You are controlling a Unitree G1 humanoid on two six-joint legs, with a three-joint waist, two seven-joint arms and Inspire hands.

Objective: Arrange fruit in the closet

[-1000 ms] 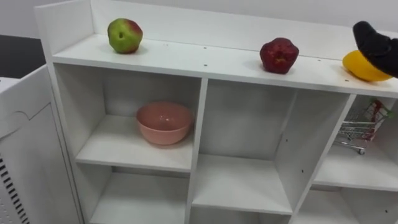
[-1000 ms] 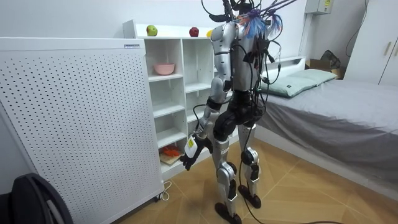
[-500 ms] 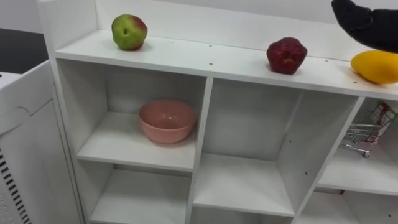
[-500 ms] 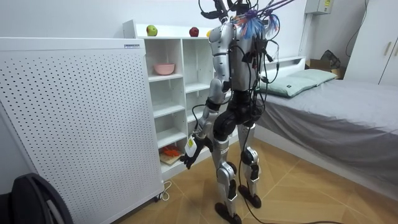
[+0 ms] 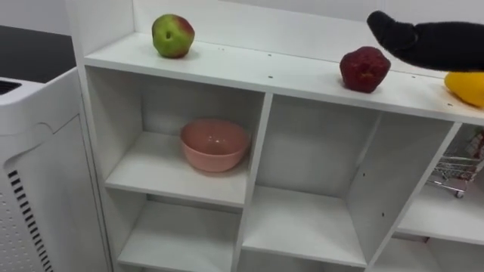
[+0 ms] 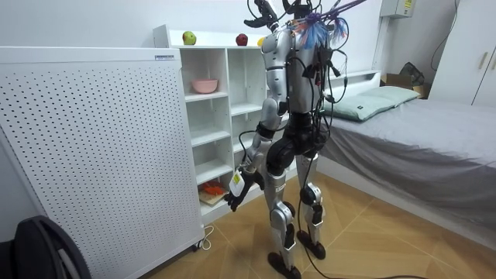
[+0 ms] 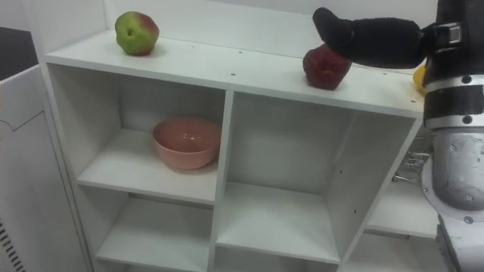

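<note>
On top of the white closet [image 5: 249,69] lie three fruits: a green-and-red apple [image 5: 172,35] at the left, a dark red fruit [image 5: 365,69] in the middle and a yellow fruit [image 5: 465,87] at the right edge. My right hand [image 5: 423,41], black, hovers open with fingers stretched leftward just above the red fruit, holding nothing. In the right eye view the same hand [image 7: 363,38] overlaps the red fruit [image 7: 326,66] from above. My left hand [image 6: 234,195] hangs low at my side near the lower shelves.
A pink bowl [image 5: 215,143] sits in the upper left compartment; a small wire cart [image 5: 457,168] stands in the right one. The other compartments in view hold nothing, except for an orange-red thing at the bottom left. A white perforated panel [image 6: 93,147] flanks the closet on my left. A bed [image 6: 418,147] lies to my right.
My right hand has lifted off the yellow fruit, left it on the top shelf, and moved left to above the red fruit. The camera has turned a little left.
</note>
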